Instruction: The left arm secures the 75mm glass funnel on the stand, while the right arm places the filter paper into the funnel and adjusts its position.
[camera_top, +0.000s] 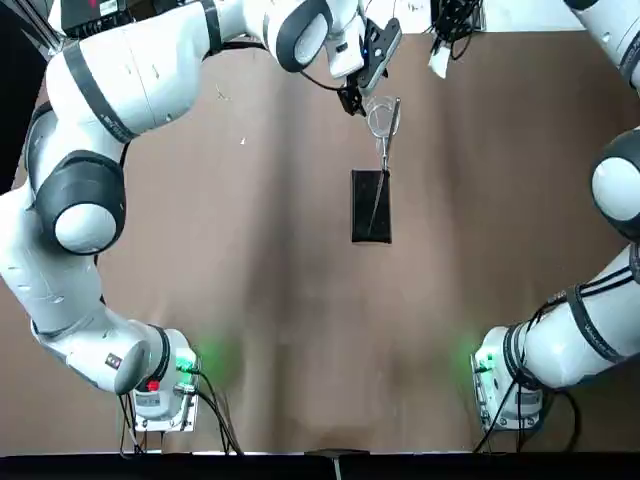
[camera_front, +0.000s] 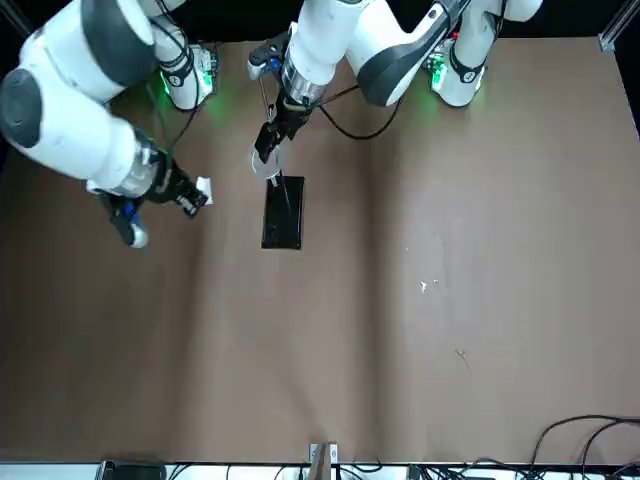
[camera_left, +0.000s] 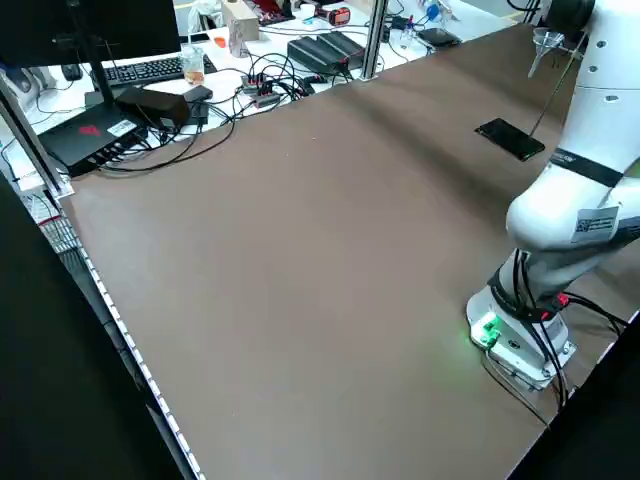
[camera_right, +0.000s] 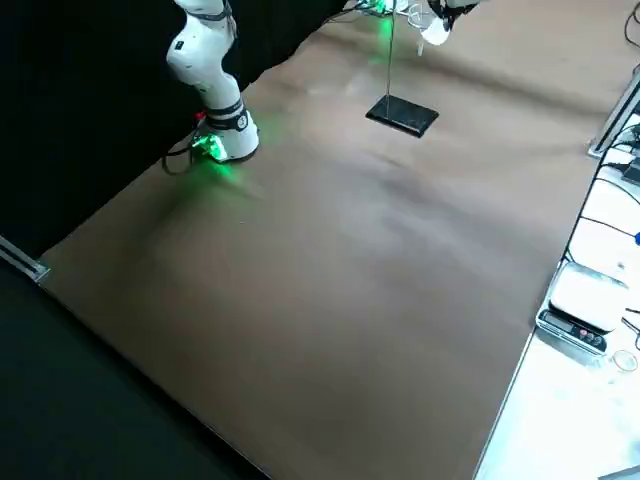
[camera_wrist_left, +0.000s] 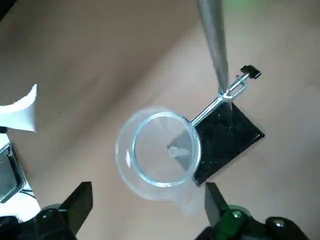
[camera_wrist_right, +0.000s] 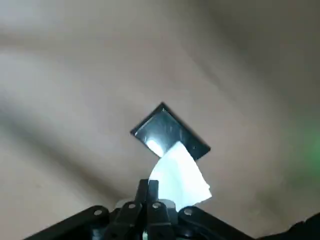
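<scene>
Fingers of the left gripper (camera_wrist_left: 145, 212) stand spread wide, one on each side of the 75mm glass funnel (camera_wrist_left: 159, 152) and clear of the glass, holding nothing. The funnel sits in the wire ring of the stand (camera_top: 371, 205), its stem pointing down toward the black base plate, near the far middle of the table (camera_top: 300, 300). The left arm (camera_top: 110, 120) reaches across from the robot's left side and hovers just above and beside the ring. Off to the robot's right, well apart from the stand, the right gripper (camera_wrist_right: 148, 192) is pinched closed on the filter paper (camera_wrist_right: 179, 175), a white folded wedge sticking out beyond the fingertips; in the front view the paper (camera_front: 203, 190) hangs above the table, at about the stand's distance across it. Judging by this, the funnel seems seated and the paper-placing step is under way. The next move probably calls for the right arm (camera_front: 70, 100) to carry the paper over the funnel's mouth and lower it point-first, while the left fingers either steady the rim or stay out of the way.
</scene>
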